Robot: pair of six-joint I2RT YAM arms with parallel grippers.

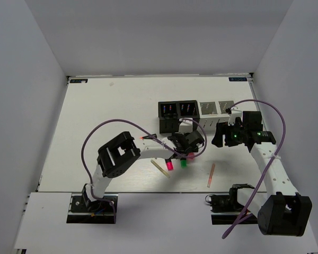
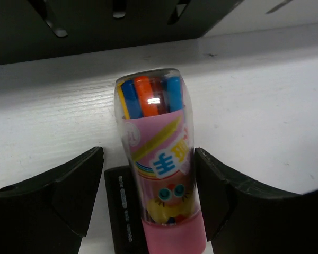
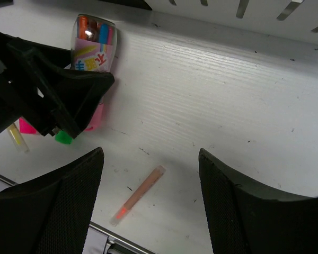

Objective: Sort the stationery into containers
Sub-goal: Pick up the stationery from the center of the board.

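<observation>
From above: shows a flat white bench (image 1: 95,116) carrying a joined row of four square mesh cups (image 1: 196,109), two black on the left, two silver-white on the right. Finds the left end effector (image 1: 189,145) low over the bench just in front of the black cups. Finds the right end effector (image 1: 222,135) in front of the silver-white ones, near its partner but apart. Picks out, nearer the arm bases, a black highlighter with a pink cap (image 1: 170,165) beside a black highlighter with a green cap (image 1: 184,163). Also picks out a short beige stick (image 1: 160,168) just left of them and a thin salmon stick (image 1: 211,175) alone to the right.

From the left wrist: shows a clear plastic tube with a pink sleeve and coloured sticks inside lying on the bench between the black fingers (image 2: 69,196), clear end towards the cups. Holds the jaws wide, straddling the tube without clamping it, with bare bench showing on one side. Cannot tell whether the other finger touches. Makes out a black barrel with small print (image 2: 122,211) partly under the tube.

From the right wrist: shows the jaws spread wide, gripping nothing, with the salmon stick on the bench below. Catches the left end effector over the tube, with both caps and the beige stick beside it.
</observation>
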